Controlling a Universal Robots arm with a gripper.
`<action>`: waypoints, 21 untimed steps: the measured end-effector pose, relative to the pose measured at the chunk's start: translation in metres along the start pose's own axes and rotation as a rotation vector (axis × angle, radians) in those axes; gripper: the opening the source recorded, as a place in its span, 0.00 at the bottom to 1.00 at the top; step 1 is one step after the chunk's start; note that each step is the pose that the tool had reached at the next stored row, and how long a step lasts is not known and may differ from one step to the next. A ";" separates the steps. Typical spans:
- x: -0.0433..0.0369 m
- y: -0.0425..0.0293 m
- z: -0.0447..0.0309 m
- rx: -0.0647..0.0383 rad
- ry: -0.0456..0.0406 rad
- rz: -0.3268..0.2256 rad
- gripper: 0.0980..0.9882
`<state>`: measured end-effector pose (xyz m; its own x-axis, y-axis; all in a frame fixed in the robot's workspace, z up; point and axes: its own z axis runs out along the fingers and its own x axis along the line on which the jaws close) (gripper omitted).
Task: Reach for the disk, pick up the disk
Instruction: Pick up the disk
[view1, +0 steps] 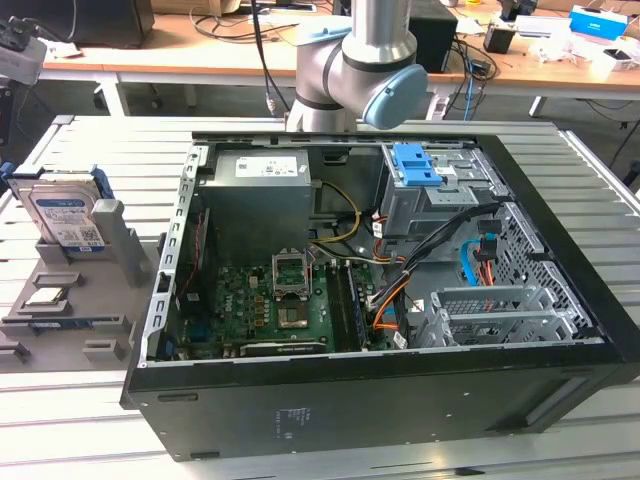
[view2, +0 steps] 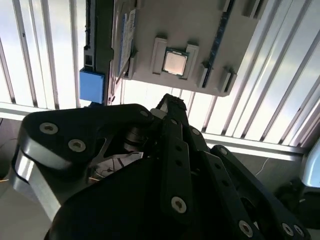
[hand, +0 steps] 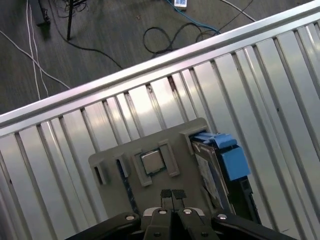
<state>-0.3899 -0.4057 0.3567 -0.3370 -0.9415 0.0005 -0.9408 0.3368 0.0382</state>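
The disk (view1: 65, 215) is a silver hard drive with a white-and-blue label in a blue bracket. It stands on edge in a grey holder (view1: 110, 250) at the exterior view's left. In the first wrist view the disk (hand: 212, 172) shows edge-on beside the holder (hand: 115, 155), its blue bracket end sticking out. My gripper (hand: 172, 194) hangs above the holder with its fingertips pressed together, shut and holding nothing, nearer the small square chip (hand: 151, 161) than the disk. In the second wrist view the disk (view2: 125, 35) lies beyond the gripper (view2: 168, 101).
An open black computer case (view1: 380, 400) takes up the middle of the slatted metal table (view1: 90, 420), with a blue latch piece (view1: 415, 165) inside it. The table edge (hand: 125, 75) runs close behind the holder, with cables on the floor beyond.
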 end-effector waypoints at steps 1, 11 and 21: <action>0.0000 0.0000 0.0000 0.000 0.0003 -0.007 0.01; 0.0000 0.0000 0.0000 0.000 0.0047 -0.123 0.01; 0.0000 0.0000 0.0000 0.000 0.0091 -0.238 0.01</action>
<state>-0.3899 -0.4057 0.3566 -0.1051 -0.9945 0.0005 -0.9937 0.1051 0.0382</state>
